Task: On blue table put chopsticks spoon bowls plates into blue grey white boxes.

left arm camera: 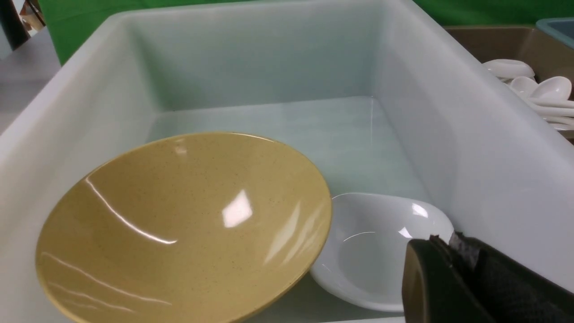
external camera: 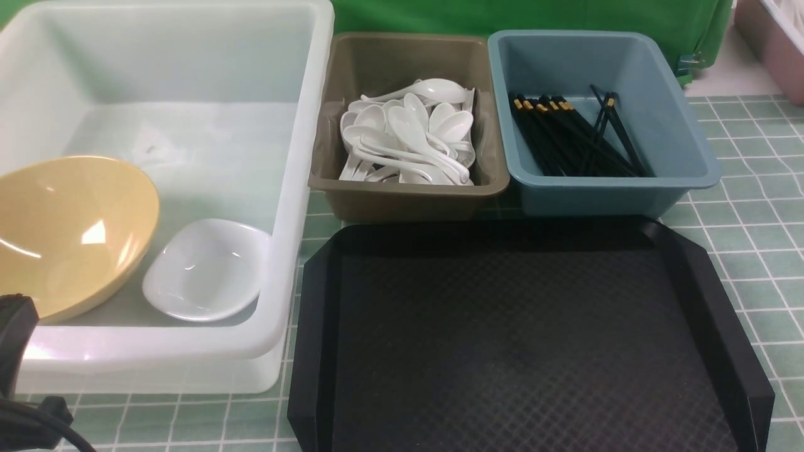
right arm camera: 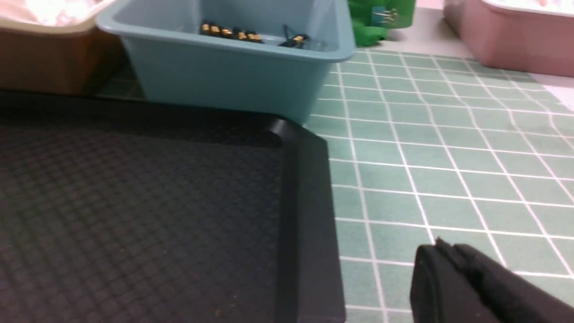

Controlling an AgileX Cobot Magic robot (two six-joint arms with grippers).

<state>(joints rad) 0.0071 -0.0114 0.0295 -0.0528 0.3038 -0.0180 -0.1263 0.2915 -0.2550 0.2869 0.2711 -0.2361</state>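
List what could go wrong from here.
1. The yellow bowl leans tilted in the tub, its rim over the white dish; a nudge might make it slide or knock the dish.
2. The shut left gripper sits close to the bowl and tub wall; moving off carelessly may clip them.

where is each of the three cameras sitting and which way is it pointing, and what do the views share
Front view: between the arms, looking forward and down over the black tray to three bins; part of the left arm shows at the lower left edge.
Left wrist view: just above the white tub, facing the yellow bowl and white dish; left gripper shut.
Right wrist view: low over the tray's right edge, facing the blue bin; right gripper shut.
Shared: bowl and dish appear in front and left wrist views.
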